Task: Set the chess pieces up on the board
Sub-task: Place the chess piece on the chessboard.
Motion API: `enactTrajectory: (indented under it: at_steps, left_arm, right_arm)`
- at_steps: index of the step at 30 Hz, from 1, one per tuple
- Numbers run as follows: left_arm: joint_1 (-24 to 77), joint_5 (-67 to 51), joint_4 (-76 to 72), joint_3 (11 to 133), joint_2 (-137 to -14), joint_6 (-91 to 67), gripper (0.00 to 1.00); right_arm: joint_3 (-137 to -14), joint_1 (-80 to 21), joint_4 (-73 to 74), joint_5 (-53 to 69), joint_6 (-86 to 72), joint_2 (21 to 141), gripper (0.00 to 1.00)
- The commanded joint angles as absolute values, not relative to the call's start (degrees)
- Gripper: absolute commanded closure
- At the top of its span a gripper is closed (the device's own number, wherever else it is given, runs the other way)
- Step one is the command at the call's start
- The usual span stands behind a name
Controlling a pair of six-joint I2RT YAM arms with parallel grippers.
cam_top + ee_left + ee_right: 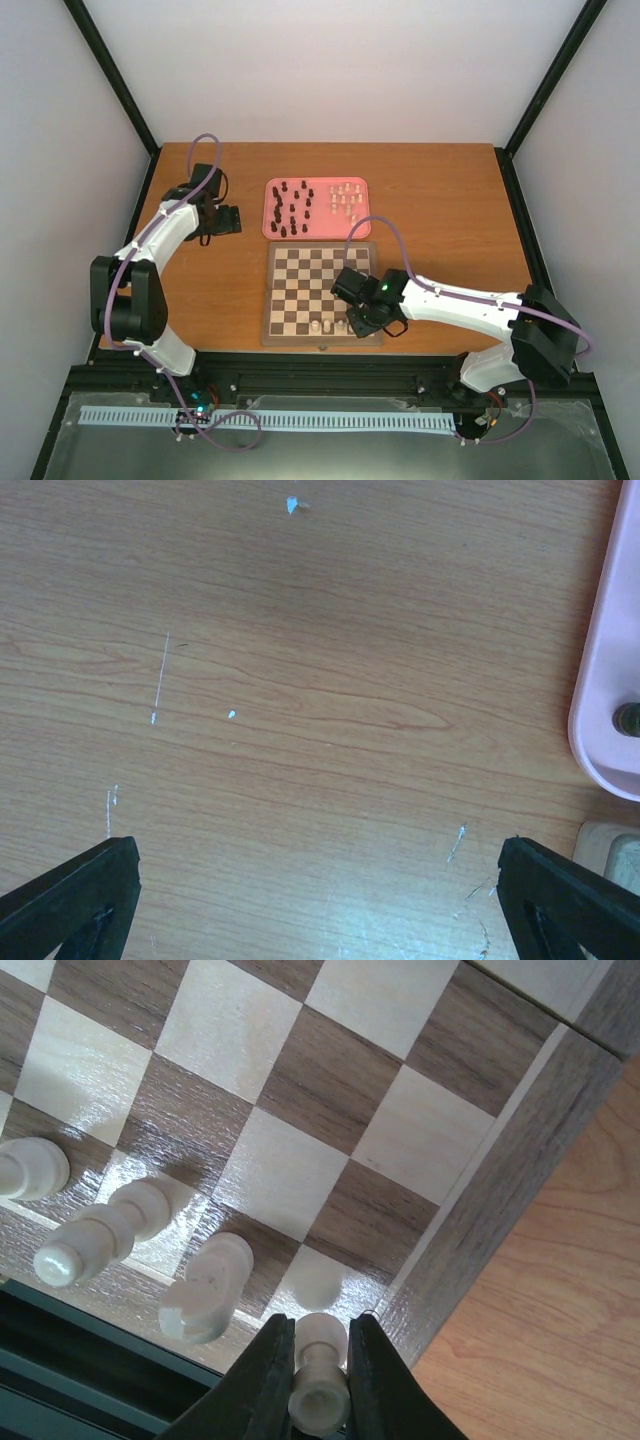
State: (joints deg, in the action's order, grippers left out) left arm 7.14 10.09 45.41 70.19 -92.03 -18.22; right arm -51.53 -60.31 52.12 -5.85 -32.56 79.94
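Cream-white small chess piece (320, 1360) is at a corner square of the checkered wooden chessboard (300, 1080), clenched between the fingers of the right gripper (320, 1328). Four more cream pieces (205, 1295) stand beside it in the same row. The left gripper (320, 900) is spread wide over the brown wooden table (300, 630), beside the pink rounded tray (600, 680).

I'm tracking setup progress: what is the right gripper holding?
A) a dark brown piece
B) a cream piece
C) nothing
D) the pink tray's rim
B: the right wrist view shows the right gripper shut on a cream piece over the board, near its border.
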Motion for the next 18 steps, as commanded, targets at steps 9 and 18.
enactTrajectory:
  at_steps: [9, 18]
  left_arm:
    - [7.34, 10.21, 44.53, 69.76, -89.41, -17.92, 0.0]
    - [7.35, 10.18, 44.41, 69.6, -89.67, -17.93, 0.0]
  right_arm:
    - [-49.58, -61.17, 48.15, -8.73, -35.93, 81.65, 0.86]
    - [-49.0, -61.16, 46.82, -8.04, -35.21, 83.17, 0.85]
